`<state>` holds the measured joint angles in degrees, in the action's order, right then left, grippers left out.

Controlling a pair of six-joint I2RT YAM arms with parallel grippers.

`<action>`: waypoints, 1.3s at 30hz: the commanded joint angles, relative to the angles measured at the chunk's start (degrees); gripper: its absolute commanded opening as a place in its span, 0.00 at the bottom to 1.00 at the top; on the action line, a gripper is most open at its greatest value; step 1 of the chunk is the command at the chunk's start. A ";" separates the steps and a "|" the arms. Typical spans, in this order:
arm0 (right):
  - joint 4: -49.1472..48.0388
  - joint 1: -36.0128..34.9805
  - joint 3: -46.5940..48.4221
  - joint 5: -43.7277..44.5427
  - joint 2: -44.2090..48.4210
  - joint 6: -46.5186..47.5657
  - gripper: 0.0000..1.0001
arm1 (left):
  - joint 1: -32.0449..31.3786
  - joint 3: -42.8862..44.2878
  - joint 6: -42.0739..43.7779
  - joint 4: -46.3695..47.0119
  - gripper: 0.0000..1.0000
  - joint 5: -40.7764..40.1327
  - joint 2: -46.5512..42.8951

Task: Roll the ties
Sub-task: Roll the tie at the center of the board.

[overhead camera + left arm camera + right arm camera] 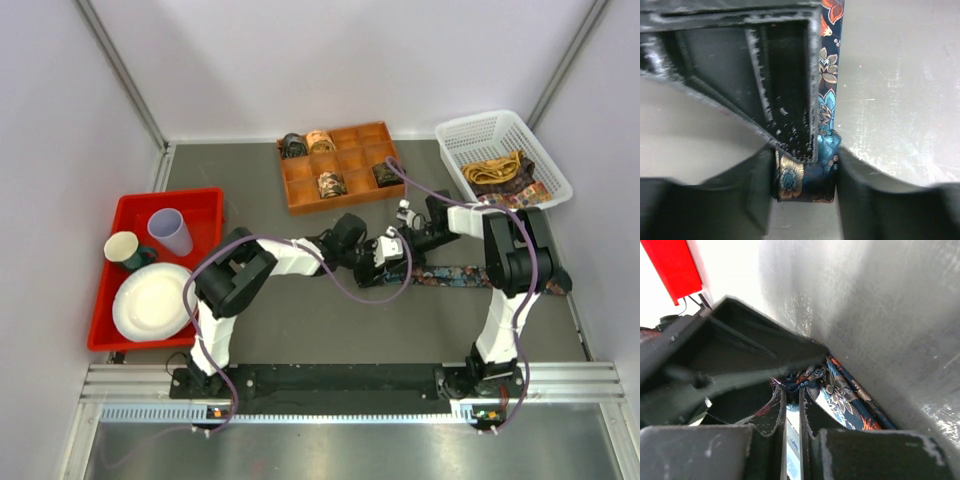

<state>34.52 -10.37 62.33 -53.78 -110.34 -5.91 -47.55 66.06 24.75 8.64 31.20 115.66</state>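
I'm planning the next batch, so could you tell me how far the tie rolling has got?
Done: four rolled ties sit in the orange organizer. In hand: the right tool grips a floral tie with a started coil, mostly unrolled. Left: loose ties in the white basket.

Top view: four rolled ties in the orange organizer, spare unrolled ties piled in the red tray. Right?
No. The unrolled ties are piled in the white basket, not the red tray, which holds cups and a plate. The four rolled ties in the orange organizer stand. The top external view shows it.
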 commanded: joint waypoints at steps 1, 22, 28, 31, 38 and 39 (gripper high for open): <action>-1.39 -1.85 -0.10 8.16 -2.33 2.22 0.00 | 4.99 -5.58 -7.60 -5.33 0.61 2.01 -0.41; -0.07 -1.32 0.25 9.13 -2.51 5.65 0.00 | 8.44 -17.90 5.30 9.13 0.99 11.59 -29.70; -0.34 -1.32 -0.19 9.13 -3.47 4.95 0.00 | 8.61 -15.44 -0.84 12.60 0.99 18.53 -20.04; 0.45 -0.88 0.34 10.97 -4.44 3.89 0.00 | 8.61 -17.72 -4.18 24.95 0.99 19.60 -15.04; 2.48 -0.17 1.84 16.07 -6.90 1.34 0.00 | 8.44 -16.05 -9.80 37.29 0.99 19.51 -4.66; 2.74 -0.18 2.27 16.42 -7.08 1.25 0.00 | 8.44 -15.70 -10.68 37.67 0.99 20.30 -2.91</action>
<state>38.79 -10.00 64.79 -52.58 -113.62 -6.33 -39.05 48.84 18.13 33.30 47.77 110.00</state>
